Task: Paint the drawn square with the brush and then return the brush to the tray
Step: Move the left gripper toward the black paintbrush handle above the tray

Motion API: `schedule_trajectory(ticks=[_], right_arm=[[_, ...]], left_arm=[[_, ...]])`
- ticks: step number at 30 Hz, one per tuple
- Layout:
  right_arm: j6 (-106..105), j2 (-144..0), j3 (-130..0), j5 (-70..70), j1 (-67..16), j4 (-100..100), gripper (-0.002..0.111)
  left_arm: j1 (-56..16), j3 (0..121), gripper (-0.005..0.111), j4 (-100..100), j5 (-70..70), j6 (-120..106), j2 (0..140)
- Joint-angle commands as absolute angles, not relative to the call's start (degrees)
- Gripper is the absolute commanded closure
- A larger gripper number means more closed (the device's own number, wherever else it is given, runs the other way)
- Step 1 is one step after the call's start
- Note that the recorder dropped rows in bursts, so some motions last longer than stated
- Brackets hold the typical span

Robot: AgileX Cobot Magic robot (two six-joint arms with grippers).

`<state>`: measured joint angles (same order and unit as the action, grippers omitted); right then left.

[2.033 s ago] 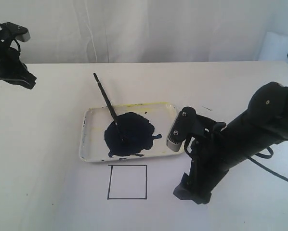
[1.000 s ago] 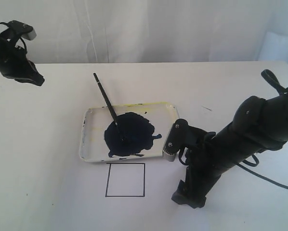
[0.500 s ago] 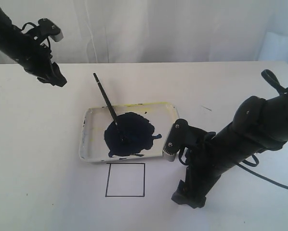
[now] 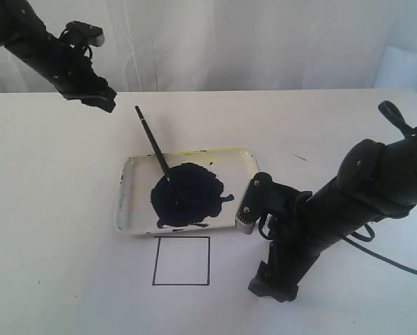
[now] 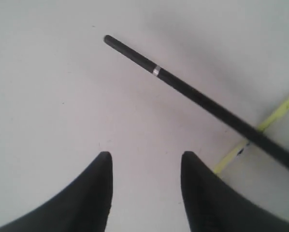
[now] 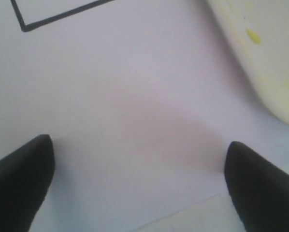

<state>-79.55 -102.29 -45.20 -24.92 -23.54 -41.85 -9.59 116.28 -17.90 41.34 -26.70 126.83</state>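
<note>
Plainly, the left claw (image 5: 145, 164) is spread: its two dark fingers (image 5: 98, 193) stand apart with only bare white surface between them, pinching nothing. It looks to be clear of the table (image 4: 48, 209), though how high cannot be told. Just ahead of its fingertips lies the brush (image 5: 202, 99), apart from both fingers. The free end of the handle and the pale band (image 5: 156, 71) sit beyond the gap, and the stick runs slantwise away from the claw to the yellow-stained rim of the tray (image 5: 275, 116).

From the exterior view, the left claw (image 4: 102, 99) hangs near the handle end of the brush (image 4: 156, 150). Farther from the claw, the brush crosses the rim of the tray (image 4: 125, 202) and its tip rests in the dark blue paint blob (image 4: 187, 194).

The right claw (image 6: 137, 159) is spread wider, its fingers (image 6: 19, 179) well apart over bare white paper and gripping nothing. Whether the tips touch the paper cannot be told. Beyond one finger shows a corner of the drawn square (image 6: 57, 17); beyond the other is the rounded, yellow-flecked corner of the tray (image 6: 260, 58).

In the exterior view the right claw (image 4: 271, 283) points down at the paper. The drawn square (image 4: 181, 261) lies near it on its tray-facing side, apart from it, with its inside white. The tray sits just beyond that square, its nearest corner close to the right wrist.
</note>
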Motion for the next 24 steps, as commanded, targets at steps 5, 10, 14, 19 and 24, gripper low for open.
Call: schedule_trajectory(ticks=[5, 10, 14, 19, 24], right_arm=[[-79.81, -103.72, -44.76, -25.08, -23.54, -41.09, 0.019], [-79.81, -103.72, -44.76, -25.27, -23.54, -41.09, 0.019], [-79.81, -103.72, -44.76, -25.16, -23.54, -41.09, 0.019], [-79.81, -103.72, -44.76, -25.16, -23.54, -41.09, 0.019], [-79.81, -103.72, -44.76, -25.16, -23.54, -41.09, 0.019]], left_arm=[[-9.92, 116.77, 0.039, -25.80, 42.13, -12.70, 127.92], [-10.01, 116.77, 0.038, -27.92, 41.77, -11.41, 129.84], [-10.70, 116.77, 0.038, -29.34, 39.52, -10.40, 131.76], [-13.37, 116.77, 0.038, -29.42, 32.79, -10.23, 134.07], [-14.36, 116.77, 0.038, -29.26, 28.89, -9.94, 135.39]])
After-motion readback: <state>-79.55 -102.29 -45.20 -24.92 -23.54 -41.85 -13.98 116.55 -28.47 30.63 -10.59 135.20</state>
